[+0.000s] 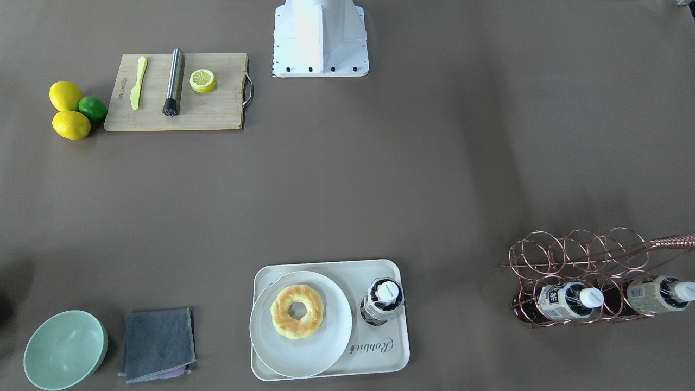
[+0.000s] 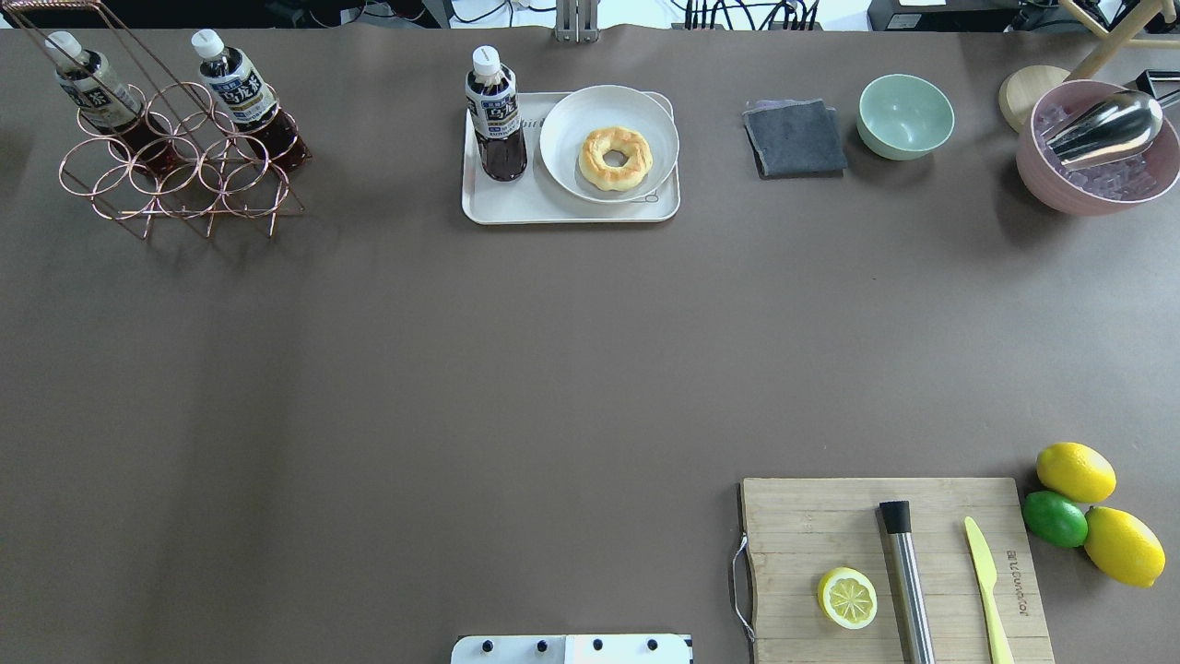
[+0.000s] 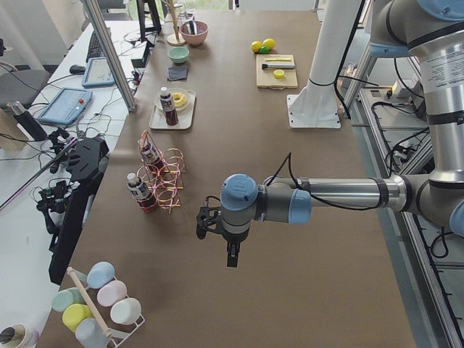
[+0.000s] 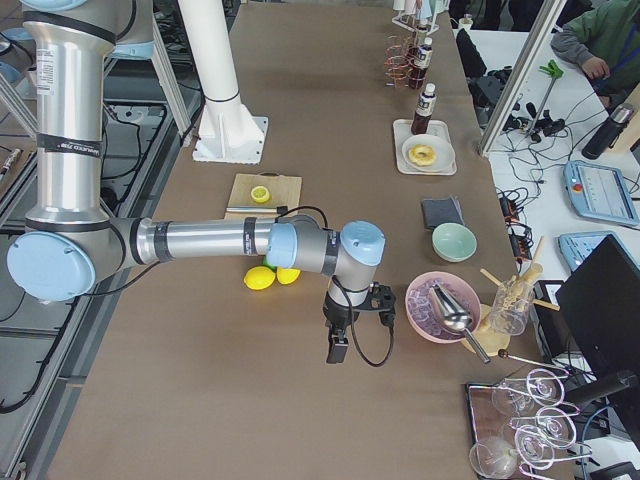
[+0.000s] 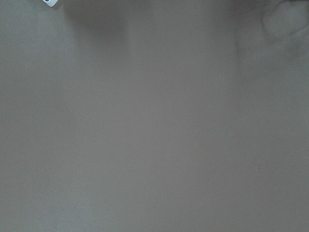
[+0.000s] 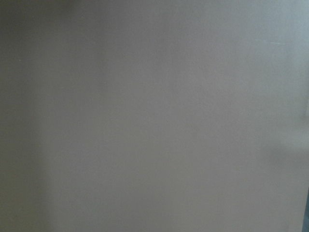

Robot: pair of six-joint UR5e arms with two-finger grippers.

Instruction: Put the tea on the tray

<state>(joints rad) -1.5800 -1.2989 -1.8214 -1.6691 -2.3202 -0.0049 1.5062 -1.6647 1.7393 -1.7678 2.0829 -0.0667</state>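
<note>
One tea bottle (image 2: pixel 496 115) with a white cap stands upright on the left end of the off-white tray (image 2: pixel 562 207), beside a plate; it also shows in the front-facing view (image 1: pixel 381 301) on the tray (image 1: pixel 374 347). Two alike bottles (image 2: pixel 244 97) lie in a copper wire rack (image 2: pixel 175 175) at the far left. My left gripper (image 3: pixel 230 257) hangs over bare table, far from the tray. My right gripper (image 4: pixel 337 350) hangs near the pink bowl. Both show only in the side views, so I cannot tell if they are open or shut. The wrist views show only brown table.
A white plate with a donut (image 2: pixel 615 157) is on the tray. A grey cloth (image 2: pixel 795 138), a green bowl (image 2: pixel 905 115) and a pink bowl of ice with a scoop (image 2: pixel 1097 148) stand far right. A cutting board (image 2: pixel 894 572) and lemons (image 2: pixel 1074 470) are near right.
</note>
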